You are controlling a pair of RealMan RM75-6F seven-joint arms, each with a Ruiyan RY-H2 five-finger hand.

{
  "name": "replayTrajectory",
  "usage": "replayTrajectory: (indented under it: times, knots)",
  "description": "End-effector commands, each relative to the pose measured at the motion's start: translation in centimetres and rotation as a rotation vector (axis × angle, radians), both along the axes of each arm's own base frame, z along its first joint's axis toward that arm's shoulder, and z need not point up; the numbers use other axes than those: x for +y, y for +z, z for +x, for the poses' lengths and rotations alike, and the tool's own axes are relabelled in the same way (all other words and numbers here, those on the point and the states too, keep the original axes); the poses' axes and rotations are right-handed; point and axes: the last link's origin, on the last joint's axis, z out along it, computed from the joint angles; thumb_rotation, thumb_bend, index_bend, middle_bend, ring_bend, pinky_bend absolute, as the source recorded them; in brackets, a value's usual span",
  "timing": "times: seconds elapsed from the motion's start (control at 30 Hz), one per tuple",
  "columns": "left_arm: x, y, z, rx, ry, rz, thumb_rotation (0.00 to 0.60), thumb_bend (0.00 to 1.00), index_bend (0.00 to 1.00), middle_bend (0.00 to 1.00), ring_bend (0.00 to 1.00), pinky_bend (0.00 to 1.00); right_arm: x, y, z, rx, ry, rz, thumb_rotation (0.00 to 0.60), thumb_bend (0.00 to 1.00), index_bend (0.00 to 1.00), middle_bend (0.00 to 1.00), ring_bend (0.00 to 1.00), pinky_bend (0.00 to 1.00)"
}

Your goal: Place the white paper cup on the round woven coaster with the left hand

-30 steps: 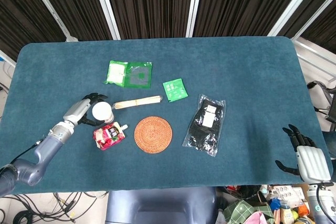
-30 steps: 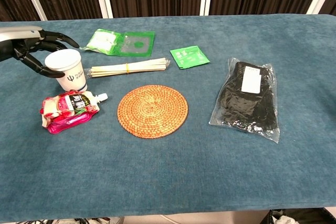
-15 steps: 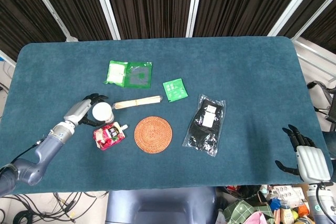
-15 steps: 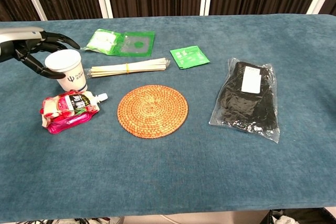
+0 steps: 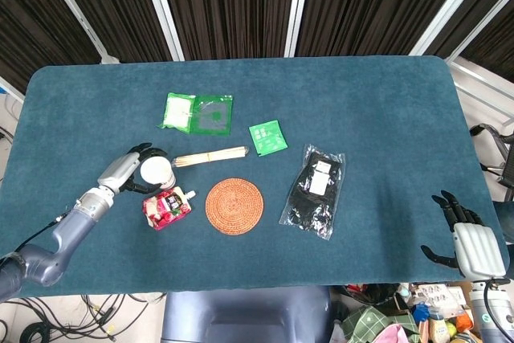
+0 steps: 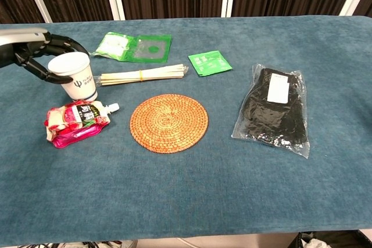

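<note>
The white paper cup (image 6: 77,76) is being gripped at the left of the frame by the left hand (image 6: 29,50), whose dark fingers (image 6: 65,43) are being wrapped around its rim. The round woven orange coaster (image 6: 168,122) is lying apart from it at lower centre. The right hand (image 5: 468,240) is being held with fingers spread, holding nothing, at the lower right corner
</note>
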Motion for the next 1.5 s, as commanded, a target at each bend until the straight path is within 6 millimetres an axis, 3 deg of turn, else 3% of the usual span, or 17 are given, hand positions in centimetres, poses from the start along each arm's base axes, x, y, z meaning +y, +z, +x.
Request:
replayTrajectory:
  times: [0.03, 0.33, 0.53, 0.73, 1.07, 1.4, 1.5]
  knots:
    - [-0.2, 0.7, 0.7, -0.031, -0.020, 0.017, 0.600, 0.35, 0.23, 0.33, 0.00, 0.00, 0.0, 0.0, 0.0, 0.000, 0.001, 0.000, 0.600, 0.11, 0.13, 0.04, 0.18, 0.19]
    - [-1.6, 0.8, 5.2, -0.103, -0.123, -0.038, 0.600, 0.32, 0.23, 0.33, 0.00, 0.00, 0.0, 0.1, 0.0, -0.005, 0.000, -0.001, 0.600, 0.11, 0.13, 0.04, 0.18, 0.19]
    - [-2.5, -0.8, 9.1, -0.135, -0.197, -0.107, 0.600, 0.32, 0.24, 0.33, 0.00, 0.00, 0.0, 0.1, 0.0, -0.006, 0.002, 0.010, 0.600, 0.11, 0.13, 0.04, 0.18, 0.19]
    - [-1.9, -2.8, 11.3, -0.118, -0.213, -0.131, 0.600, 0.32, 0.24, 0.33, 0.00, 0.00, 0.0, 0.2, 0.0, -0.010, 0.001, 0.008, 0.600, 0.11, 0.13, 0.04, 0.18, 0.19]
    - [-1.8, -6.1, 12.7, -0.078, -0.201, -0.185, 0.600, 0.32, 0.24, 0.33, 0.00, 0.00, 0.0, 0.3, -0.1, -0.014, 0.000, 0.004, 0.600, 0.11, 0.13, 0.04, 0.18, 0.19]
    - [-1.7, -6.9, 13.3, -0.062, -0.219, -0.187, 0.600, 0.30, 0.23, 0.32, 0.00, 0.00, 0.0, 0.2, -0.1, -0.017, 0.005, 0.012, 0.600, 0.11, 0.13, 0.04, 0.18, 0.19]
    - [-1.8, -7.1, 13.4, -0.031, -0.241, -0.189, 0.600, 0.24, 0.16, 0.28, 0.00, 0.00, 0.1, 0.2, -0.1, -0.019, 0.007, 0.014, 0.600, 0.11, 0.13, 0.04, 0.18, 0.19]
